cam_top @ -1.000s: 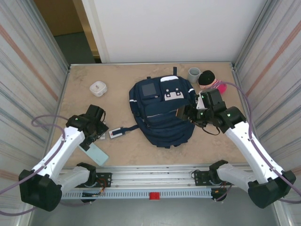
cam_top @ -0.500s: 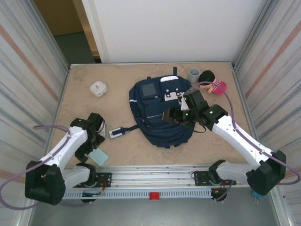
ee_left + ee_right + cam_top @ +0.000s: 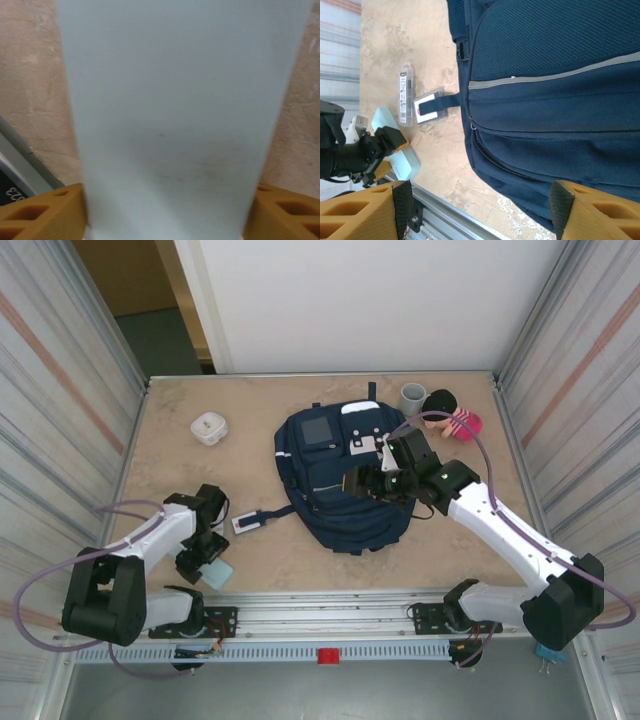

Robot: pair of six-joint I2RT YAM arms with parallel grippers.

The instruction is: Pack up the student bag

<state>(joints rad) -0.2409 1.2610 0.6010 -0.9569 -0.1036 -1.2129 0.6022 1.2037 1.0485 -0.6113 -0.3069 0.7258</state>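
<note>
Navy student bag (image 3: 335,515) under R tool (image 3: 355,481)

Navy student bag (image 3: 318,495) flat on the table (image 3: 250,410), front up, grey panel and white patch at its far end.

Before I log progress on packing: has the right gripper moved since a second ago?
Yes. The right gripper has shifted left, from the student bag's right edge to over its middle.

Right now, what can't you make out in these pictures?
Pale blue flat slab: left wrist view, blurred by closeness; unidentifiable.
Whether the left tool grips it: top view, tool covers the slab.
Part of the navy blue fabric backpack: top view, right arm covers it.
Pink and black item: top view, too small, cable crosses it.
</note>
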